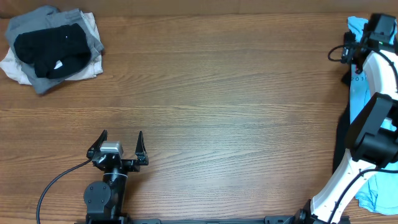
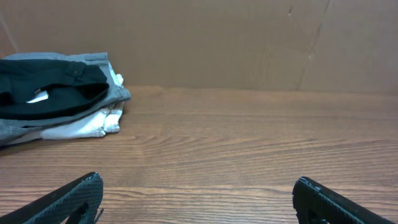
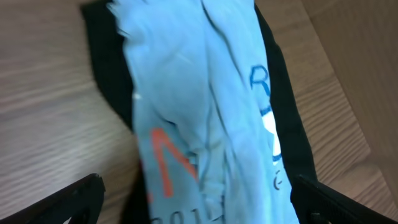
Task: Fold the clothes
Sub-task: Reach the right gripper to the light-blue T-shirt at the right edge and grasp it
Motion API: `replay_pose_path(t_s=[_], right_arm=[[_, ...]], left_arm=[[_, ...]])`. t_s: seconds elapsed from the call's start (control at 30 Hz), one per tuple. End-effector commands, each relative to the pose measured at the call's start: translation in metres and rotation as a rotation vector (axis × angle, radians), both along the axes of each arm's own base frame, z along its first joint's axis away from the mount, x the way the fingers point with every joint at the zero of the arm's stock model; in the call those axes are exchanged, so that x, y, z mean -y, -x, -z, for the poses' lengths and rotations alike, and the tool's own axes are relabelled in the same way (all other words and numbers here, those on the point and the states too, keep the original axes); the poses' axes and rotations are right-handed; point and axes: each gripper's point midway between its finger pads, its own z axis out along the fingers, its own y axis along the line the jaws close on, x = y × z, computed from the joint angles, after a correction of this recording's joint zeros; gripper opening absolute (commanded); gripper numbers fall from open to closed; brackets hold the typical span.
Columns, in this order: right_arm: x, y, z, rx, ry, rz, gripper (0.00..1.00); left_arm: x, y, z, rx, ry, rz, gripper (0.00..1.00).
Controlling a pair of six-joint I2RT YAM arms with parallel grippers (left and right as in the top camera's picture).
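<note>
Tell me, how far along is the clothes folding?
Looks done: a folded stack of grey, black and white garments in the far corner. In hand: the right gripper hangs open over the crumpled sky-blue T-shirt, not gripping. Left: that shirt and the black garment beneath it.

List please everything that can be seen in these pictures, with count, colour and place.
stack of folded clothes: one, black on grey on white, far left corner of the table
T-shirt: one, light blue with red and blue lettering, crumpled at the right edge
black garment: one, black, beneath the T-shirt
table: one, brown wood
left gripper: one, black, open, over bare wood at the near edge
right gripper: one, black, open, above the T-shirt
</note>
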Motion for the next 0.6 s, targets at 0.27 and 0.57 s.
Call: replay_pose_path(t_s=[0.27,0.57], right_arm=[[0.000,-0.037,-0.004,0.154,-0.106,-0.150,1.00],[0.001,-0.051,0.014,0.188,-0.114,-0.165,1.00]], left_arm=[[-0.002,0.000,0.000,0.005,-0.019,-0.010,1.00],[-0.002,0.000,0.000,0.004,-0.019,-0.010,1.00]])
